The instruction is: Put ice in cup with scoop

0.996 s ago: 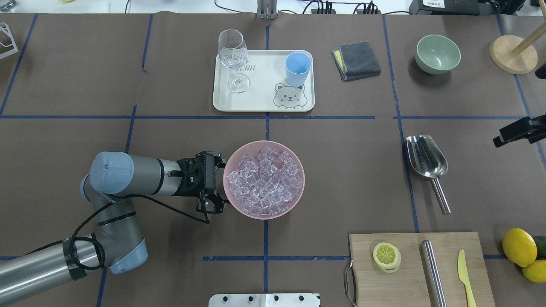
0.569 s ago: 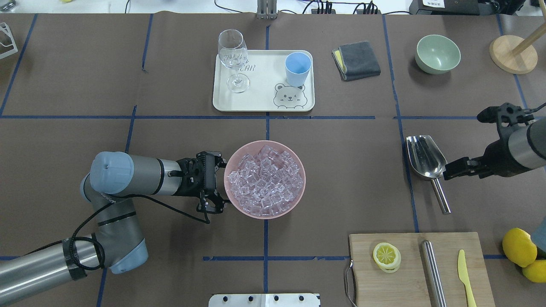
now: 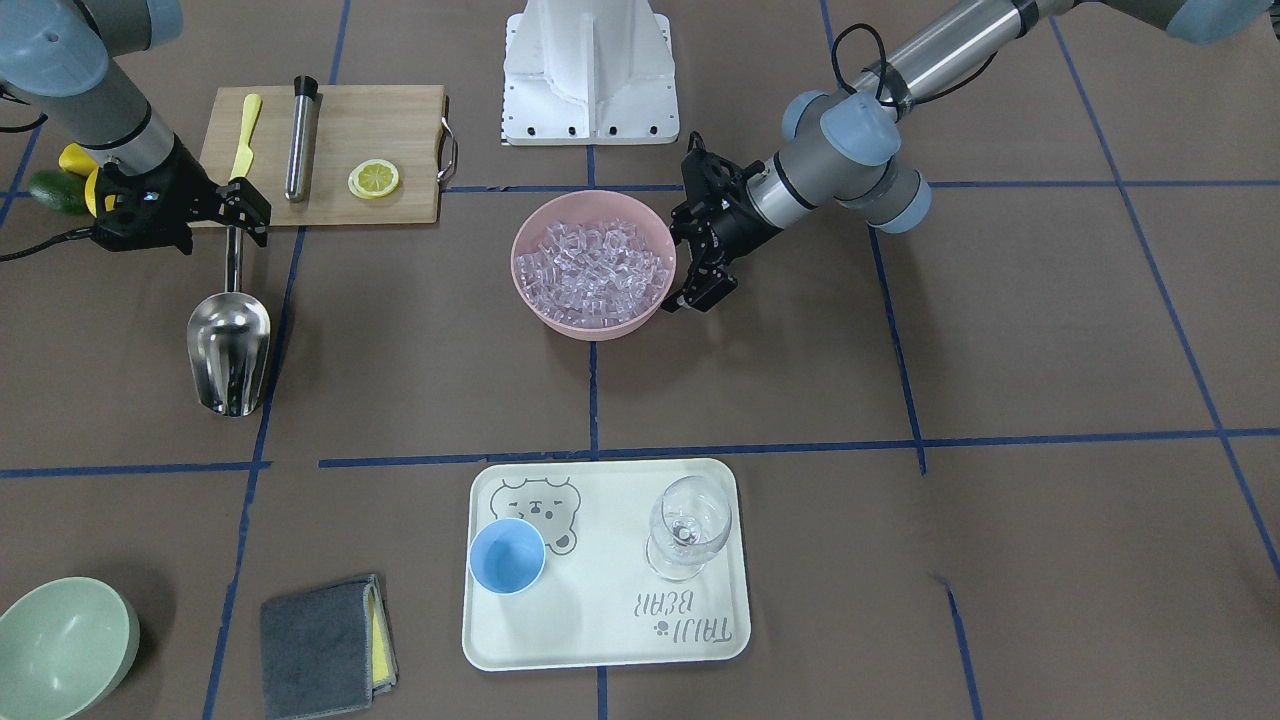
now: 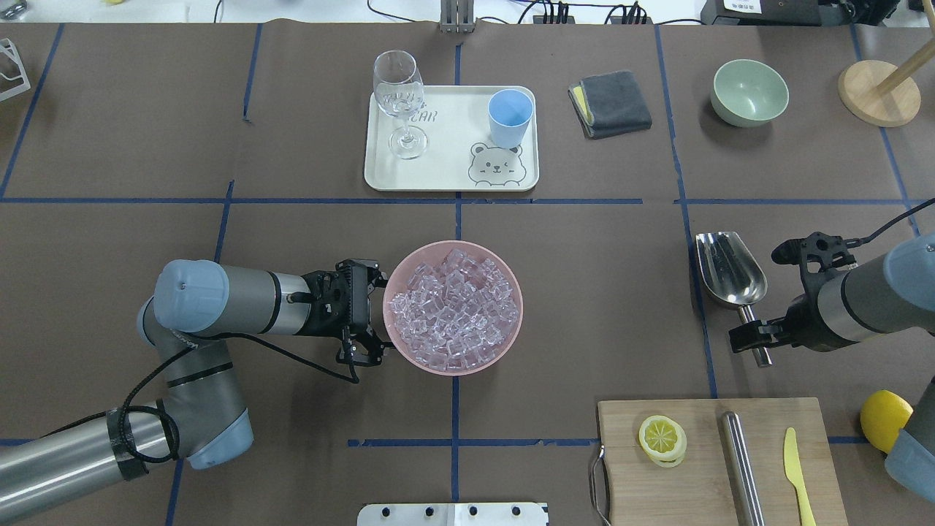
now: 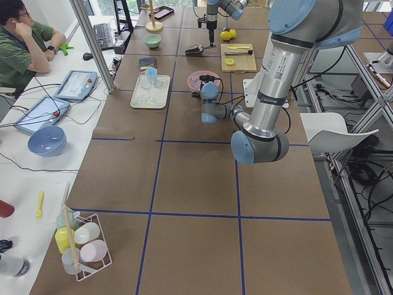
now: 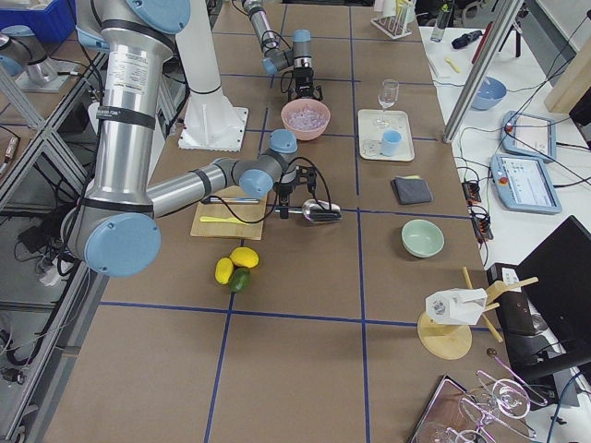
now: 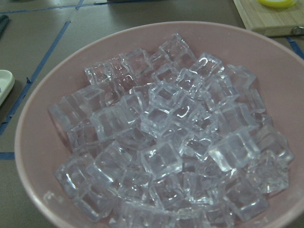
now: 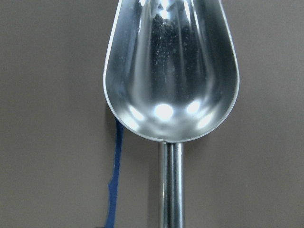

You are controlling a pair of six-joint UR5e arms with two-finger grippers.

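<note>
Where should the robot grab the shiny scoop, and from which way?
By the thin straight handle, coming down from above with a finger on each side. The scoop lies flat on the table with its pan facing up. The pan is wide and rounded, so fingers would probably slip; the handle is narrow. The right gripper hangs over that handle.

Bowl [image 4: 456,370] of ice [image 4: 453,307] at mid-table, tray [image 4: 445,150] behind it, scoop [image 4: 729,274] to the robot's right.
On the tray the cup [image 4: 510,117] stands right of the glass [image 4: 400,95]; the cutting board [image 4: 701,475] lies nearer the robot than the scoop; a cloth [image 4: 612,104] lies right of the tray.
</note>
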